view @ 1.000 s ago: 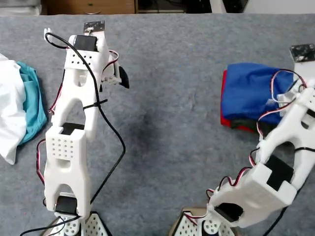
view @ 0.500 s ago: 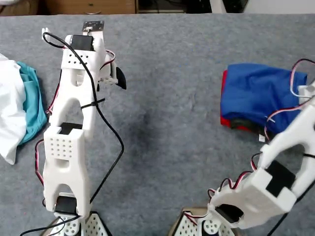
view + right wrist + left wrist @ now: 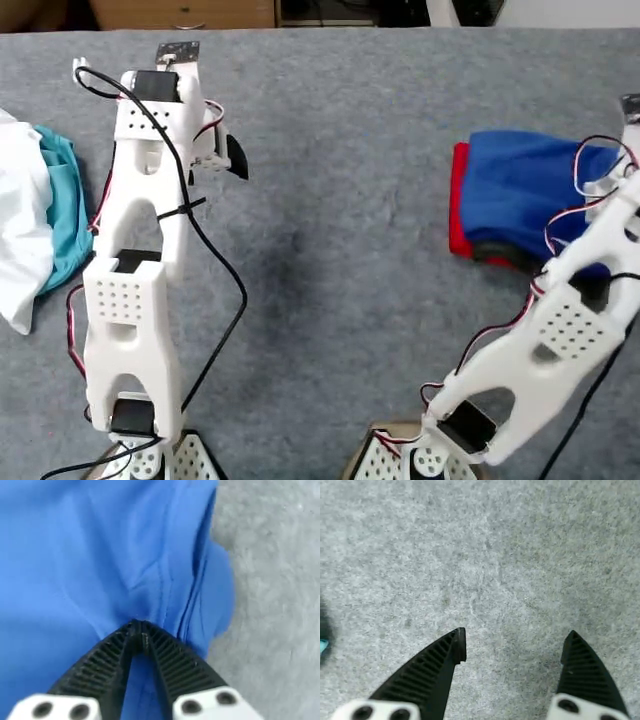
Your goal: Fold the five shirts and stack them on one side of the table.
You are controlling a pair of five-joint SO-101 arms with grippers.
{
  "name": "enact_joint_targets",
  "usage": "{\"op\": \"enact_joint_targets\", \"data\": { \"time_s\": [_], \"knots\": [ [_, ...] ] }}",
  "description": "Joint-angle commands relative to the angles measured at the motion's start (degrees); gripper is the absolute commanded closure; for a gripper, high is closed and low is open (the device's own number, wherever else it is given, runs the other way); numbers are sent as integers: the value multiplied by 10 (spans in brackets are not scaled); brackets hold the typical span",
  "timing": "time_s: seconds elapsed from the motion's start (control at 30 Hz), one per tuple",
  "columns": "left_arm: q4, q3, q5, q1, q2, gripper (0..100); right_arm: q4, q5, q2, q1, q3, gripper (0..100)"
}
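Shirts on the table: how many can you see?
4 for sure: a white shirt over a teal shirt at the left edge; a blue shirt on a red shirt at the right. A dark layer between those may be a fifth.

A grey felt mat (image 3: 340, 250) covered the whole work surface, its nap mottled and slightly pilled in the left wrist view (image 3: 485, 555). Beyond its far edge, at about 11 o'clock, stood a wooden cabinet (image 3: 185, 13) with a small drawer knob. At 12 o'clock sat a dark unit (image 3: 330, 10), and at 1 o'clock a white surface (image 3: 570, 12).
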Motion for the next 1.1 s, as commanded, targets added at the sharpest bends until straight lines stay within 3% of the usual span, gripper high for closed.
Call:
{"op": "enact_joint_targets", "data": {
  "time_s": [0.0,0.3,0.47,0.6,0.73,1.07],
  "knots": [
    [7,-23,-7,-4,-15,694,-1,36,47,-2,-65,995],
    [7,-24,-7,-8,-15,694,235,39,29,-26,-354,995],
    [7,-17,-7,-13,-70,694,263,25,29,-55,-527,995],
    [7,46,-37,-21,-144,694,193,-32,39,-72,-508,994],
    [7,148,-78,-56,-238,694,122,-41,80,-70,-439,995],
    [3,384,-149,-181,-461,694,115,-41,215,-70,-383,995]
  ]
}}
